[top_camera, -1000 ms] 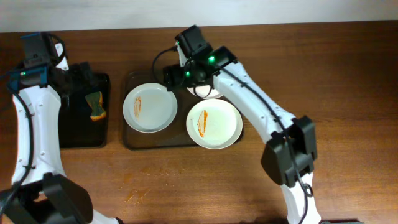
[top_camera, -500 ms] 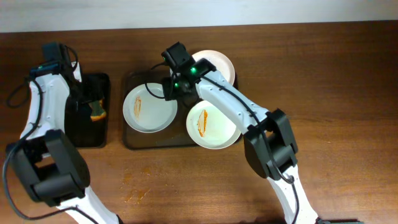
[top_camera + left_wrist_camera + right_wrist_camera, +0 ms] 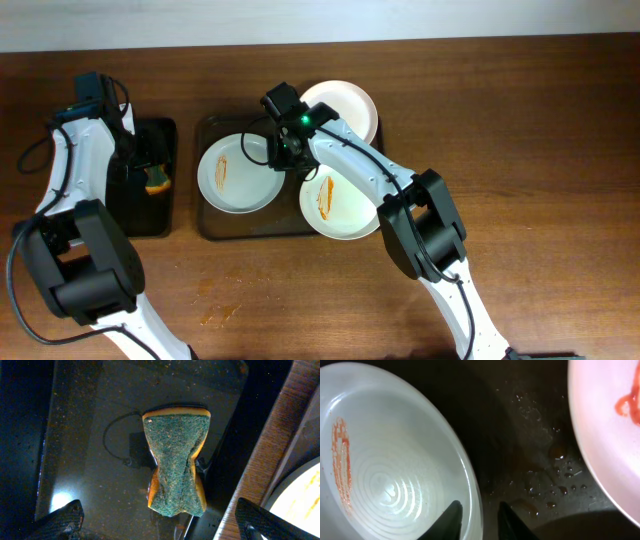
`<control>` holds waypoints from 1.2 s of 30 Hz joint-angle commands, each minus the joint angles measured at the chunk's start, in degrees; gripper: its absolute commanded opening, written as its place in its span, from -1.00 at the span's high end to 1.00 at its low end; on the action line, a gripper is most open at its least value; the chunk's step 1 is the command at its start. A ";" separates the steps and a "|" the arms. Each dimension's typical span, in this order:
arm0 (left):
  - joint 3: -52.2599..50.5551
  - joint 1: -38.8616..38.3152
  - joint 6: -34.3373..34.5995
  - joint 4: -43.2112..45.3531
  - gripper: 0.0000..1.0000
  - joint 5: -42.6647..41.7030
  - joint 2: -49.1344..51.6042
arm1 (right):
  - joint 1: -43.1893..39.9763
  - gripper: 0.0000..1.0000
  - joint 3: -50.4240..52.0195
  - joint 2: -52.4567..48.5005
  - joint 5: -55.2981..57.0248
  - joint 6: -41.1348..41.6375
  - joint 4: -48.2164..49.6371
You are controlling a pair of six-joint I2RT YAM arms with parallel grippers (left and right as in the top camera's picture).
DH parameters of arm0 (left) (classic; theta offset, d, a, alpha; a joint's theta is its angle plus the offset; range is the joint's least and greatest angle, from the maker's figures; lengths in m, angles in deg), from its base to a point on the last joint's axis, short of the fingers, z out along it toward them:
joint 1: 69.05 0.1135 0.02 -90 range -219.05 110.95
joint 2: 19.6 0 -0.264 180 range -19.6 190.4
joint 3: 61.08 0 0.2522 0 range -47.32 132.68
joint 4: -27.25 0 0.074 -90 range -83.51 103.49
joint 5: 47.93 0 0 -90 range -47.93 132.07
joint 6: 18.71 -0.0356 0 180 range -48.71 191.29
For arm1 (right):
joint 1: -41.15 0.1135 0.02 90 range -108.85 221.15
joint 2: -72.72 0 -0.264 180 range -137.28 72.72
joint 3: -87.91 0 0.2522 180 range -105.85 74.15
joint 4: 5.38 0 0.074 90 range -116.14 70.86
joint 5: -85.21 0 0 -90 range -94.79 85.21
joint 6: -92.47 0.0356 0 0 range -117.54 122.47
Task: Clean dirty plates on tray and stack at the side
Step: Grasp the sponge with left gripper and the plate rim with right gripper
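Note:
Three white plates are in the overhead view. The left plate and the front right plate carry orange-red streaks and lie on the brown-grey tray. The back plate has a red sauce mark. My right gripper is closing on the left plate's right rim, one finger inside the rim and one outside. My left gripper hangs open over a green and yellow sponge, with nothing between its fingers.
The sponge lies on a smaller black tray left of the plates' tray. Water drops spot the tray between the left and back plates. Bare wooden table stretches to the right and in front.
My right gripper has come down to the left plate's right rim and its jaws have narrowed. The left arm has shifted over the black tray.

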State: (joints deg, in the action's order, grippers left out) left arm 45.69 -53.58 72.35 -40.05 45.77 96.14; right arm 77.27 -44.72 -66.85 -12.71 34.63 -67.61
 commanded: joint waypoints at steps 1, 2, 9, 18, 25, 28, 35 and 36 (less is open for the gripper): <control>0.76 0.35 -1.09 0.39 -0.90 0.44 0.39 | 1.46 0.56 0.20 -0.92 0.94 1.40 -0.09; 0.76 0.35 -1.11 0.39 -0.91 0.48 0.39 | 1.92 0.56 0.20 -1.20 0.96 1.40 0.15; 0.76 0.35 -1.09 0.98 -0.91 0.63 0.39 | 2.43 0.59 0.20 -3.08 2.62 4.22 1.33; 0.76 0.35 -0.22 1.36 -0.79 0.13 1.29 | 2.43 0.92 0.20 -3.43 2.25 2.56 2.56; 0.76 0.35 4.79 2.82 0.07 -1.29 2.99 | 2.38 0.92 0.20 -3.43 2.36 2.16 2.25; 0.76 0.35 4.74 3.52 0.09 -0.96 5.57 | 2.38 0.92 0.20 -3.43 2.38 2.16 1.97; 0.76 0.35 -1.16 6.21 0.38 -7.56 11.19 | 2.38 0.92 0.20 -3.43 2.38 2.16 1.99; 0.76 0.35 -1.16 6.45 0.39 -7.48 11.21 | 2.38 0.92 0.20 -3.43 2.36 2.16 1.99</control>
State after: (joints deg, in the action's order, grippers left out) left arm 45.93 -53.52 74.19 -34.10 41.79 105.15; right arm 78.97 -44.72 -68.81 -10.42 36.92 -65.22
